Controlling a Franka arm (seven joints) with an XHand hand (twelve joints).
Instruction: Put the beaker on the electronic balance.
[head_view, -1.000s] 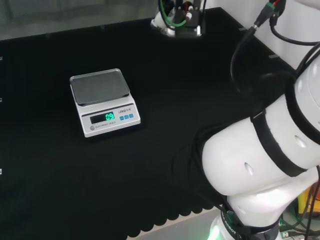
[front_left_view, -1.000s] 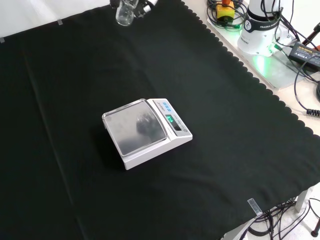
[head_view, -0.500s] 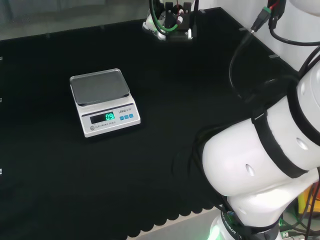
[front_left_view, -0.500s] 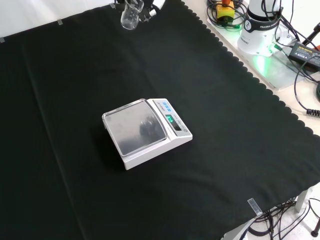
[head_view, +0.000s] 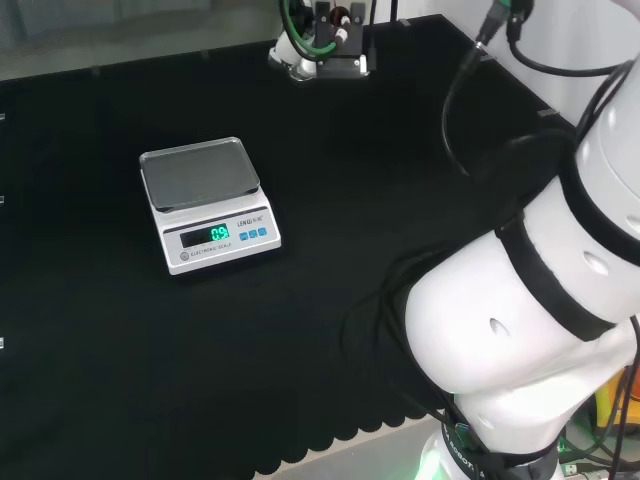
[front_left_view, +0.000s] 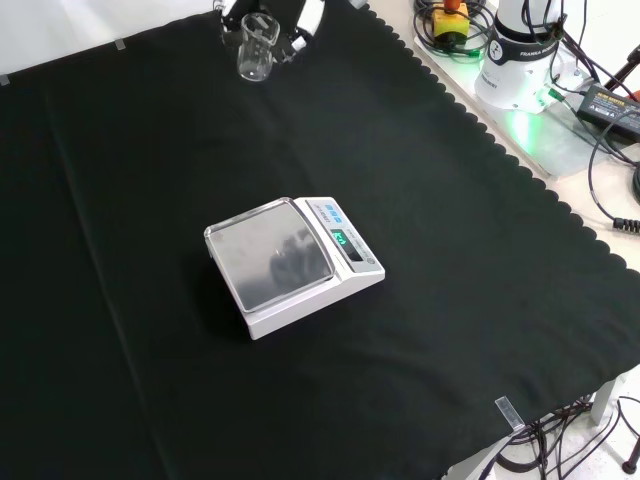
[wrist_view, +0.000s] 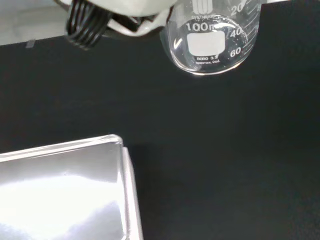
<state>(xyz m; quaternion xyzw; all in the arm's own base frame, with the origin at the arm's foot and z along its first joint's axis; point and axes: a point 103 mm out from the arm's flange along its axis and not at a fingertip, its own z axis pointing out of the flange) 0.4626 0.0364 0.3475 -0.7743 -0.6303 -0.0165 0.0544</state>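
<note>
Hand (front_left_view: 300, 20) fingers closed round clear beaker (front_left_view: 256, 48), held above the surface (front_left_view: 480, 250), well apart from the scale (front_left_view: 290, 262); scale pan bare.

The beaker (wrist_view: 210, 37) is clear, glossy glass; the balance (front_left_view: 292, 263) has a brushed metal pan on white plastic; the cloth (front_left_view: 450, 210) is matt black.

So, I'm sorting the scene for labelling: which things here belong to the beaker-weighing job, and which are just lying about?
Part of the job:
- beaker, held in the hand
- electronic balance, its pan bare

Just lying about:
- black cloth covering the bench
- cables and power adapter beside the arm's base
</note>
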